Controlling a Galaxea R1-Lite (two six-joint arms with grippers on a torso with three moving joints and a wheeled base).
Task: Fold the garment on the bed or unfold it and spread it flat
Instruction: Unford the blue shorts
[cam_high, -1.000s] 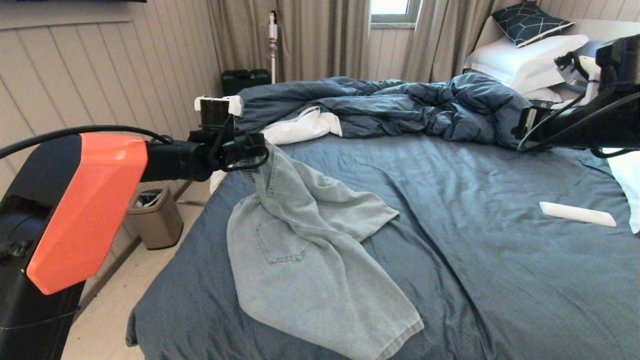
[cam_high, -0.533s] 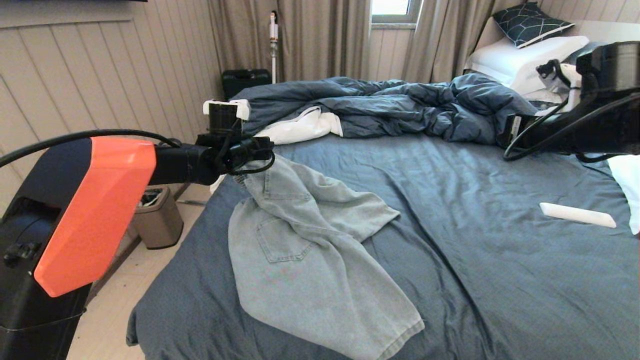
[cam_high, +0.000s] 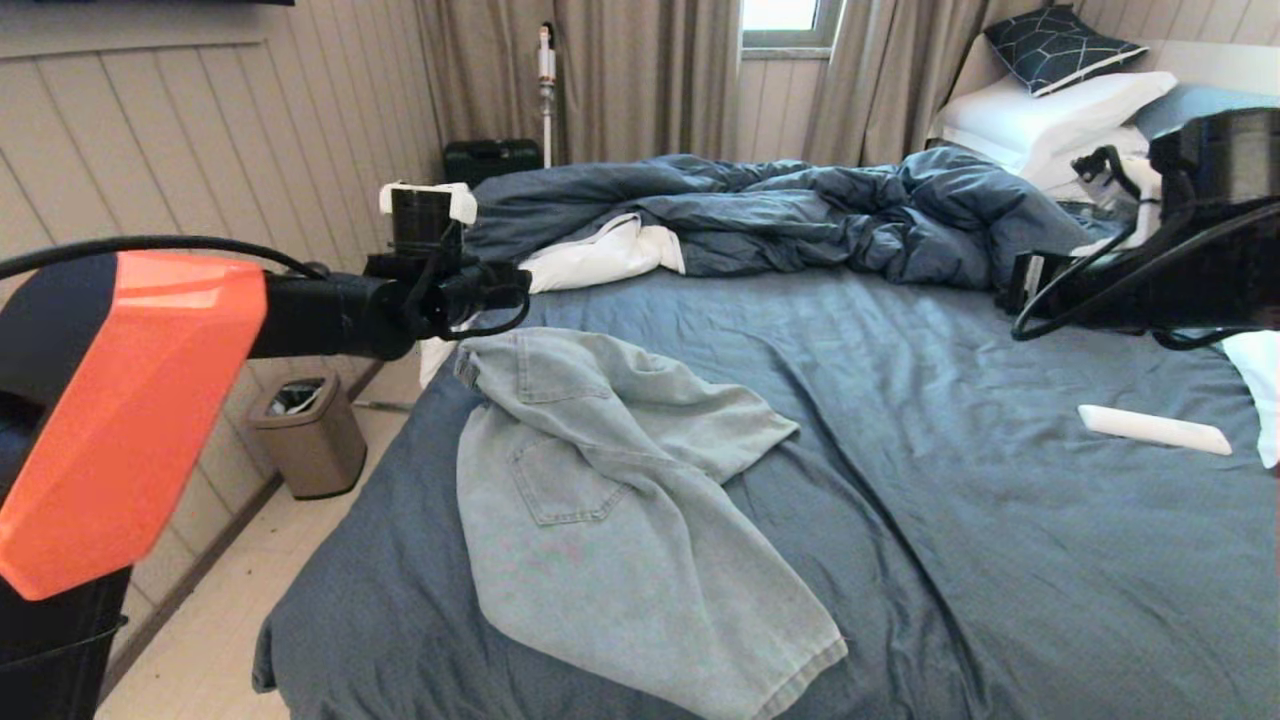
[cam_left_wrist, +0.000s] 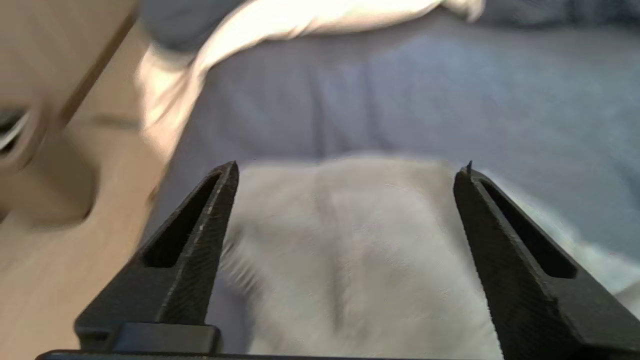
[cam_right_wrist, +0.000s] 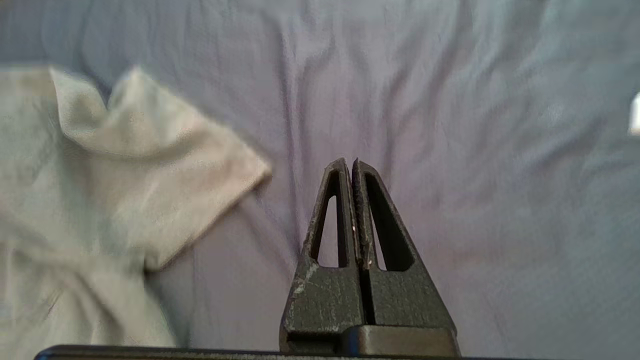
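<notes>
The garment (cam_high: 610, 500) lies on the bed (cam_high: 1000, 560), over toward its left edge, and it runs on a slant: the long axis goes from the waist end up by the left gripper (cam_high: 500, 290) down to a hemmed leg opening at the near edge of the mattress. A shorter leg branches off toward the middle of the bed, its corner pointing right. A patch pocket faces up on the near leg. The fabric is rumpled and partly doubled over itself, so the waistband and any drawstring are hard to make out.

The left gripper hangs just above the waist end, its fingers (cam_left_wrist: 200, 235) spread wide with pale denim showing between them, nothing pinched. The right gripper (cam_right_wrist: 352, 165) floats above bare sheet, well to the right of the shorts, fingers pressed together and empty; in the head view its tip is hidden behind its own arm.

Behind, a dark blue duvet (cam_high: 800, 210) lies bunched, white pillows (cam_high: 1050, 110) beyond.
</notes>
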